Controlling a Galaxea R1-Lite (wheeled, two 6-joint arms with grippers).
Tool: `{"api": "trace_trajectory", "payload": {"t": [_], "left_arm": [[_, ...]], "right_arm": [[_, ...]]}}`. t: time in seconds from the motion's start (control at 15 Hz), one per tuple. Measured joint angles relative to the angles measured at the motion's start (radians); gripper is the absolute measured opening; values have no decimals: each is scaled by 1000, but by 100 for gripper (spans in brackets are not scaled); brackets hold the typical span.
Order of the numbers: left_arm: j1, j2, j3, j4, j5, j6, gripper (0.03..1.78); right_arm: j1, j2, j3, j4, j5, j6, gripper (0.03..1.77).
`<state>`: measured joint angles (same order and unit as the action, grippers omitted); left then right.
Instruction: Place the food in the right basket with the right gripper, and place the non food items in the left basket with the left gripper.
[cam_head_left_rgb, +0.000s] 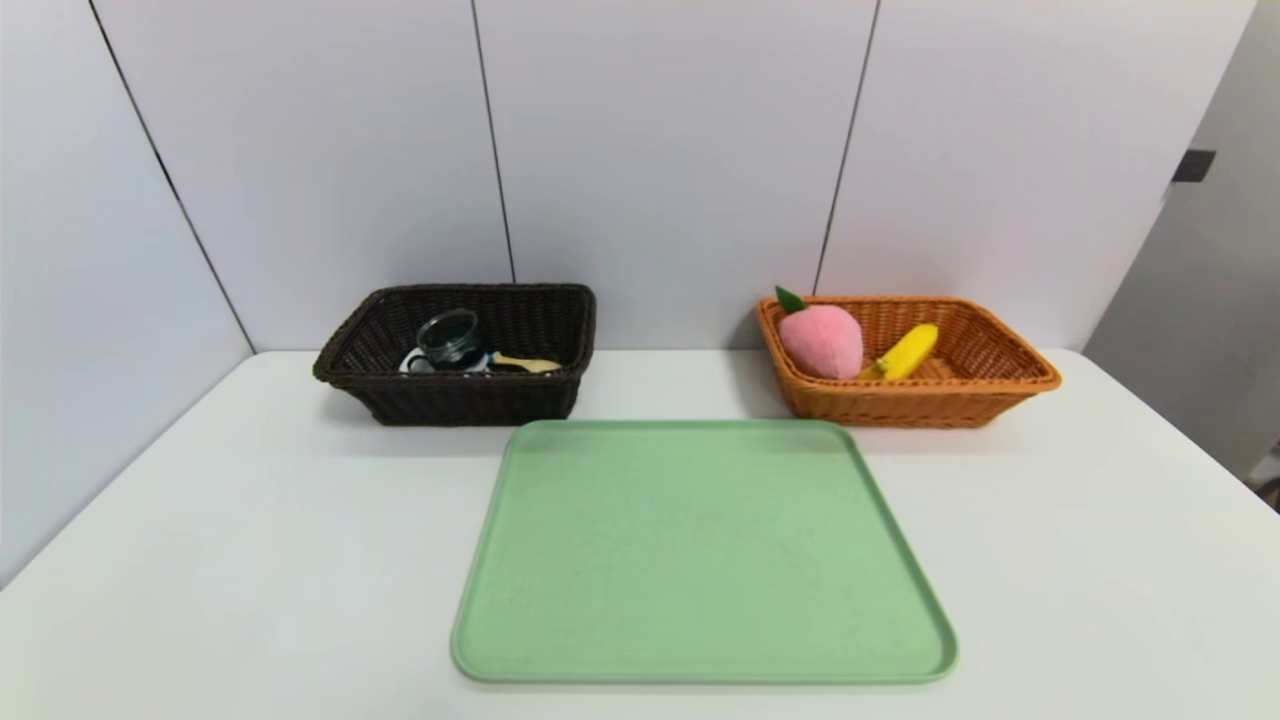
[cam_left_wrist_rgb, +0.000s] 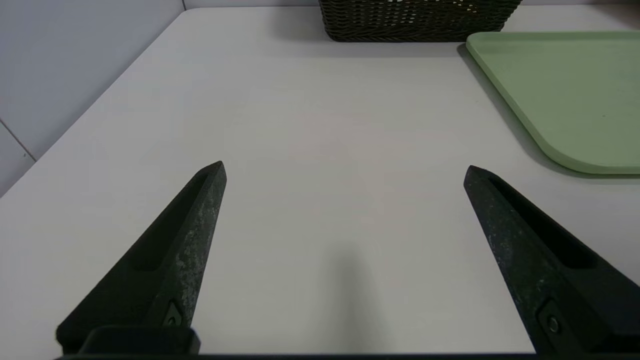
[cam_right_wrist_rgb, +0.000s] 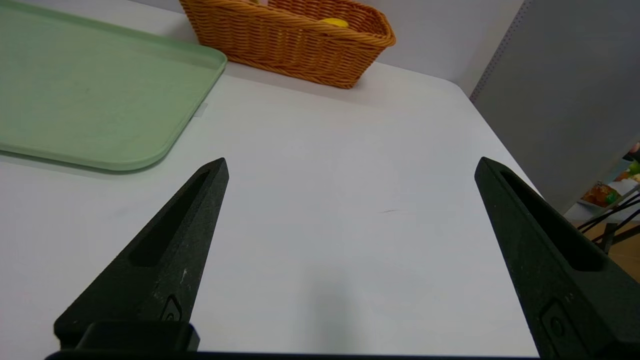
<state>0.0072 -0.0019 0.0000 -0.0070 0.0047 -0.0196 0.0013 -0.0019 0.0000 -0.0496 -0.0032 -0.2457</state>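
My left gripper and right gripper hang wide apart over bare bench, holding nothing. At 1 o'clock the orange basket holds the peach and banana. At 11 o'clock the dark basket holds the cup, spoon and tape.

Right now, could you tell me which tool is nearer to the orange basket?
Right. The right tool hangs open over bare table just short of the orange basket; the left tool faces the dark basket across the bare table.
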Motion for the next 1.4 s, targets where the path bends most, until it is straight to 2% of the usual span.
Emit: {"api": "trace_trajectory", "payload": {"t": [0.33, 0.53, 0.8, 1.4], "left_arm": [[0, 0, 0, 0, 4, -20, 169], [0, 0, 0, 0, 4, -20, 169], [0, 0, 0, 0, 4, -20, 169], [0, 0, 0, 0, 4, -19, 169]], "right_arm": [[0, 0, 0, 1, 2, -8, 170], [0, 0, 0, 16, 64, 3, 170], [0, 0, 0, 49, 66, 34, 170], [0, 0, 0, 51, 66, 39, 170]]}}
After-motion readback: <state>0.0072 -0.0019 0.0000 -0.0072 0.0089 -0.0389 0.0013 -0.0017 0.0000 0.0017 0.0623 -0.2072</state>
